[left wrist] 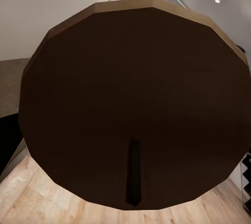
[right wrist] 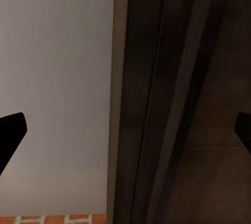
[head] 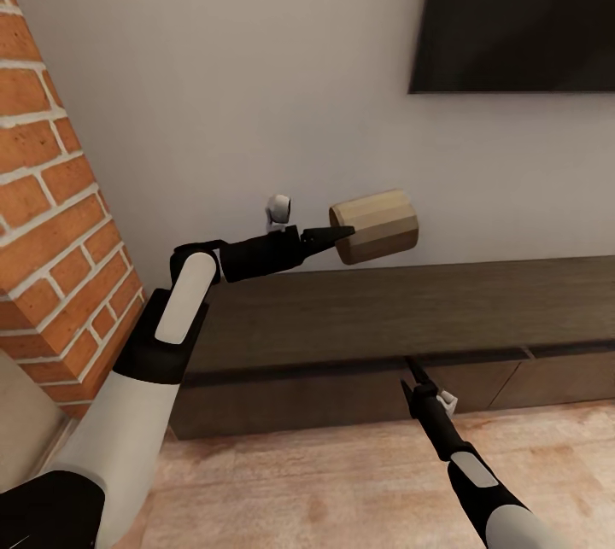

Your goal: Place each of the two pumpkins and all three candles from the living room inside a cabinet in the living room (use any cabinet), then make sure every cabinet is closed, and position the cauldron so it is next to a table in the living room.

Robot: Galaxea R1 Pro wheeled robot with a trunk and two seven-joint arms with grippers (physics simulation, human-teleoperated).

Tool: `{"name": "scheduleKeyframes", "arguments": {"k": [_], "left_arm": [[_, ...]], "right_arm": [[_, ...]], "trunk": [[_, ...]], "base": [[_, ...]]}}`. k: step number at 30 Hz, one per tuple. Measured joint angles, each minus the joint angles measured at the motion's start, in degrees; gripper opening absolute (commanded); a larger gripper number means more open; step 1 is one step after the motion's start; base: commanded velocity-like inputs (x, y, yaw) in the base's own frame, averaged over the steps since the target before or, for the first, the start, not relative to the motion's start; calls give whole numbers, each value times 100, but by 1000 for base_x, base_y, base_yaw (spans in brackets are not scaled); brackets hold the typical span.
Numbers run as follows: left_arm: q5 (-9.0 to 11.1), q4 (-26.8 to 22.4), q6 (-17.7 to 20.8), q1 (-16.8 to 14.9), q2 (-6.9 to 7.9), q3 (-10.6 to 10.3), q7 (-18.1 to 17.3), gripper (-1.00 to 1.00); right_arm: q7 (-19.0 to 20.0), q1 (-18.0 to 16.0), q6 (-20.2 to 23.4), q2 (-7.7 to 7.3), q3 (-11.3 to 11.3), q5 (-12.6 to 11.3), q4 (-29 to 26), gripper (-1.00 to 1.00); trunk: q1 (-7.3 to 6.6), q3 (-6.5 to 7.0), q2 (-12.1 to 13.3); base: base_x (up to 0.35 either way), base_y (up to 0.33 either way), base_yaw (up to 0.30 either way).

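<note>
A beige candle [head: 374, 227] hangs tipped on its side above the left part of the long dark brown cabinet [head: 384, 310], close to the wall. My left gripper [head: 343, 234] is shut on one end of it. In the left wrist view the candle's dark end face [left wrist: 130, 78] looms close, with the thin wick [left wrist: 134, 172] showing. My right gripper [head: 413, 371] is low in front of the cabinet, pointing at the seam under its top. Its fingertips [right wrist: 10, 135] stand wide apart, open and holding nothing. The cabinet's door panels [head: 478, 385] look shut.
A brick column [head: 51, 216] stands left of the cabinet, close to my left arm. A dark TV screen [head: 521, 11] hangs on the white wall above the cabinet's right part. Light wooden floor [head: 325, 481] runs in front.
</note>
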Motion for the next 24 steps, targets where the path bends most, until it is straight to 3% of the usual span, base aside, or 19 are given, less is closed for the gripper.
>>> {"name": "scheduleKeyframes", "arguments": {"k": [24], "left_arm": [[-1,-12,-2,59,0,0,-4,-100]], "right_arm": [[-9,0,-10,0,0,-1,0,100]], "trunk": [[0,0,0]], "base": [[17,0,0]]}}
